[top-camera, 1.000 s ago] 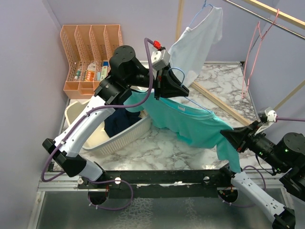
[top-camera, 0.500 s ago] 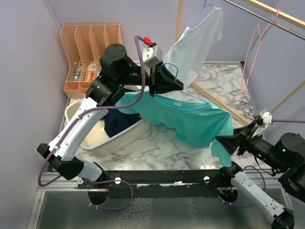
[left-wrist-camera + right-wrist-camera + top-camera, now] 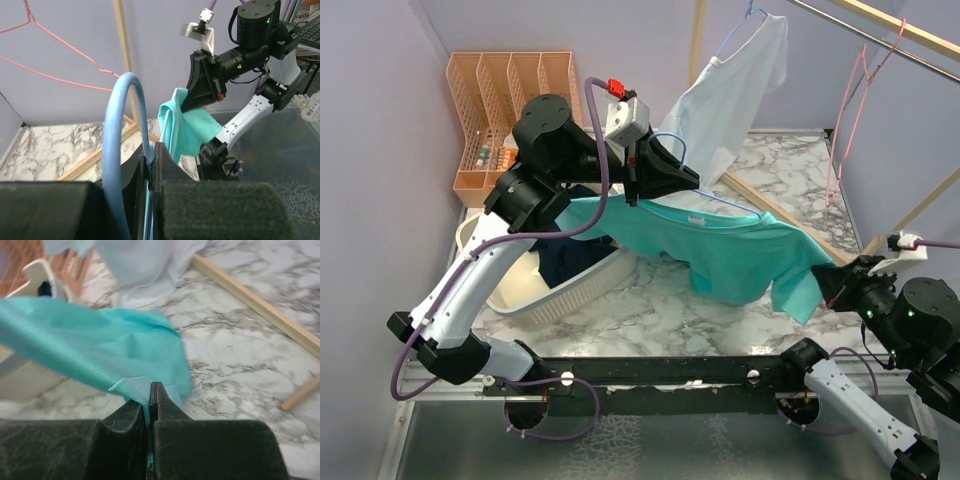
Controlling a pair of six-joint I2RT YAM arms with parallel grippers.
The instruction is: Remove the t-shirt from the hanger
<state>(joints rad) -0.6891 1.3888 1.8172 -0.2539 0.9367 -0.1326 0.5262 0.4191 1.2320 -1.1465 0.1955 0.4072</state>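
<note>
- Holding the hanger point(image 3: 126, 100) up by its blue hook is the left gripper point(image 3: 151, 159), jaws pinched tight on the wire.
- The tee point(image 3: 740, 250) hangs on that hanger in mid-air above the table point(image 3: 650, 310). One end is over the basket point(image 3: 575, 290) and the other is pulled out toward the robot's right.
- The right gripper point(image 3: 149, 396) is closed on a hem of the teal fabric. Looks like a sleeve edge, but I can't say for sure.
- Fabric-wise it's a light, soft, floppy knit, so I'd expect it to stretch and sag rather than slide off in one piece. It's not fragile, but the neck could snag on a hanger shoulder.
- Best hold, I reckon, is a doubled hem or seam like that one. It's thicker, so less likely to slip out of the jaws.
- My guess is one shoulder has to clear the wire first, then the rest should drop free.
</note>
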